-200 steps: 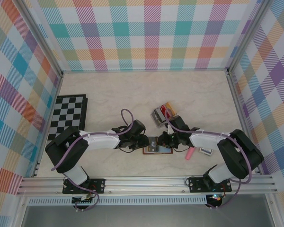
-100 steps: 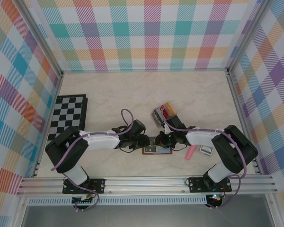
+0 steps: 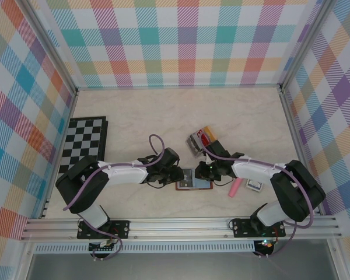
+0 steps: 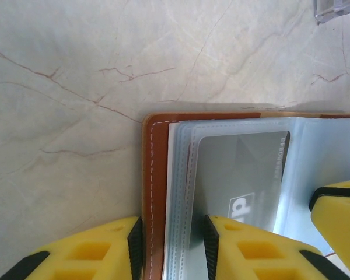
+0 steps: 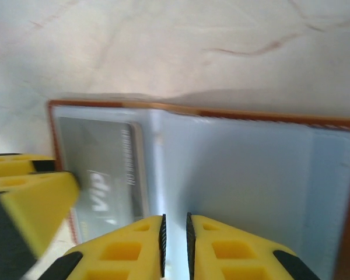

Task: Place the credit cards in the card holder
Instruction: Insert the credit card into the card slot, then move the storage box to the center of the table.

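The brown card holder [image 3: 201, 185] lies open near the table's front, its pale blue sleeves up [image 5: 245, 175]. A dark grey credit card [image 4: 239, 175] marked "VIP" sits in the left-hand sleeve [image 5: 99, 169]. My left gripper [image 3: 178, 175] is part open over the holder's left edge [image 4: 153, 175], with leather and sleeves between its pads [image 4: 172, 233]. My right gripper [image 3: 208, 171] hovers over the fold, its jaws [image 5: 175, 224] a narrow gap apart with nothing between them. More credit cards, red and yellow-orange, stand in a clear rack [image 3: 202, 140] behind.
A pink tube-like object [image 3: 234, 189] and a small whitish item [image 3: 254, 186] lie right of the holder. A folded chessboard [image 3: 84, 143] rests at the left. Checked walls close in three sides; a metal rail [image 3: 181, 224] runs along the front.
My right gripper's jaws have parted slightly and it has drawn back to the right, off the grey card. The left gripper keeps still over the holder's edge.
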Robot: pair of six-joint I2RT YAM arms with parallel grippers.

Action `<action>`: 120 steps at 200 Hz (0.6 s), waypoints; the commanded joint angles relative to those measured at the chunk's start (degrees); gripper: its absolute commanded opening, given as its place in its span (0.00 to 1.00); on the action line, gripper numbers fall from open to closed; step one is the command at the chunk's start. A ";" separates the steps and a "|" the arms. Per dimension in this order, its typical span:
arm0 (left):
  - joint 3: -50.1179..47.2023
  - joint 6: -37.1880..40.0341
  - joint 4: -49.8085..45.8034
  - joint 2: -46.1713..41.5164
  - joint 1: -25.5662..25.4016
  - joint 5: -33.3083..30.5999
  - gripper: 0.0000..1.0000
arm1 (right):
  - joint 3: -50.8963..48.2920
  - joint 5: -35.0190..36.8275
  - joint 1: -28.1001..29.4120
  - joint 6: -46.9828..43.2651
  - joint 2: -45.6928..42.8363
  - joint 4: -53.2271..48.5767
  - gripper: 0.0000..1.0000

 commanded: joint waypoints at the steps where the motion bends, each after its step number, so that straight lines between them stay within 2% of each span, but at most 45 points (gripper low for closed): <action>1: -1.19 -0.08 -0.71 2.93 -0.85 0.27 0.33 | 0.73 6.22 0.30 -2.13 0.66 -7.96 0.19; 27: -1.60 -0.12 -0.92 2.31 -0.85 -0.23 0.32 | 1.78 8.58 0.30 -4.27 -1.42 -11.06 0.22; 48: -1.66 -0.09 -0.82 1.50 -0.85 0.17 0.32 | 3.65 7.39 0.30 -6.02 -5.06 -11.84 0.30; 93: -0.97 0.30 -2.82 -3.67 -0.85 -1.85 0.34 | 12.99 19.09 -1.74 -11.26 -12.53 -22.20 0.68; 104: -0.61 0.59 -3.76 -5.05 -0.87 -2.47 0.34 | 14.97 18.25 -4.84 -12.67 -12.89 -22.62 0.75; 120: -0.07 0.98 -5.12 -7.08 -0.86 -3.77 0.36 | 17.65 12.58 -11.74 -14.46 -11.66 -21.41 0.83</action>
